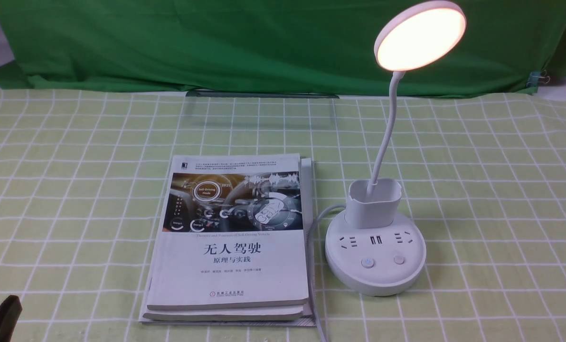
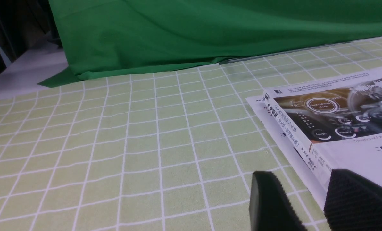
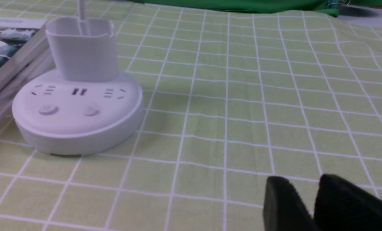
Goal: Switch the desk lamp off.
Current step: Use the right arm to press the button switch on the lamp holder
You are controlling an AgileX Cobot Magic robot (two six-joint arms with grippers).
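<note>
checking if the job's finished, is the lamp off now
No, the lamp's disc head glows bright in the front view.

Books left, lamp right
The desk lamp stands on the table at one o'clock; the stacked books lie at eleven, cable between.

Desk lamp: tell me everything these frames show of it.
The desk lamp is white, plastic by its look, and stands upright to the right of the stacked books. Its round disc head glows, tilted on a thin curved neck rising from an open cup. The round base has sockets and two buttons, resting on checked cloth. No gripper touches it.
</note>
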